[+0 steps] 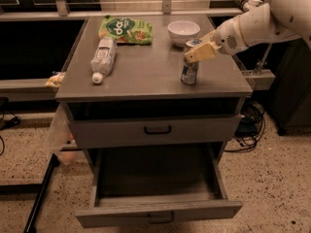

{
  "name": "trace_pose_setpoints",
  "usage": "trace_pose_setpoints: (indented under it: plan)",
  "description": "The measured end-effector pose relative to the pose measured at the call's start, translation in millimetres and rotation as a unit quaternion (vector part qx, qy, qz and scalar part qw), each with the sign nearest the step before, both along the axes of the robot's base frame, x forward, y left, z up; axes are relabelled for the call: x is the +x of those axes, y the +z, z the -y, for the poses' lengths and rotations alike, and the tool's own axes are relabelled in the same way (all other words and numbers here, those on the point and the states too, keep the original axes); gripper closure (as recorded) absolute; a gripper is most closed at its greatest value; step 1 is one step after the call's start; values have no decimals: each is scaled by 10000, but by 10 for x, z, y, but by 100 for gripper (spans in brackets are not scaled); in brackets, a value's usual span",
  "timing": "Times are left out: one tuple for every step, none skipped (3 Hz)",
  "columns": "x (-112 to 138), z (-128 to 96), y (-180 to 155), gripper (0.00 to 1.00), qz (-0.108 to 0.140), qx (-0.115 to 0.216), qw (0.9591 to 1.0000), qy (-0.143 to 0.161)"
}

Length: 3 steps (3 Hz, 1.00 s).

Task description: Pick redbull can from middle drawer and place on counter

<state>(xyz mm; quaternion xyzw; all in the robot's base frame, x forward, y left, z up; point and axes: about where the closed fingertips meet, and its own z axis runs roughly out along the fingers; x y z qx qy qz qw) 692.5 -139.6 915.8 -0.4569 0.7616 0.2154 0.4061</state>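
Observation:
The redbull can stands upright on the counter, near its right front, just in front of the white bowl. My gripper comes in from the right on a white arm and is opening at the can's upper part, its tan fingers covering the can's top right. The middle drawer is pulled wide open at the bottom of the cabinet, and its dark inside holds nothing I can see. The drawer front above it is closed.
A clear plastic bottle lies on its side on the counter's left. A green snack bag lies at the back and a white bowl at the back right. Cables lie on the floor to the right of the cabinet.

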Motion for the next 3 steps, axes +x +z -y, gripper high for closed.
trace_pose_setpoints:
  plan:
    - [0,0,0,58,0,0,10000,0]
    - [0,-1,0,34,0,0,10000,0]
    - [0,-1,-1,11,-1,0,10000,1]
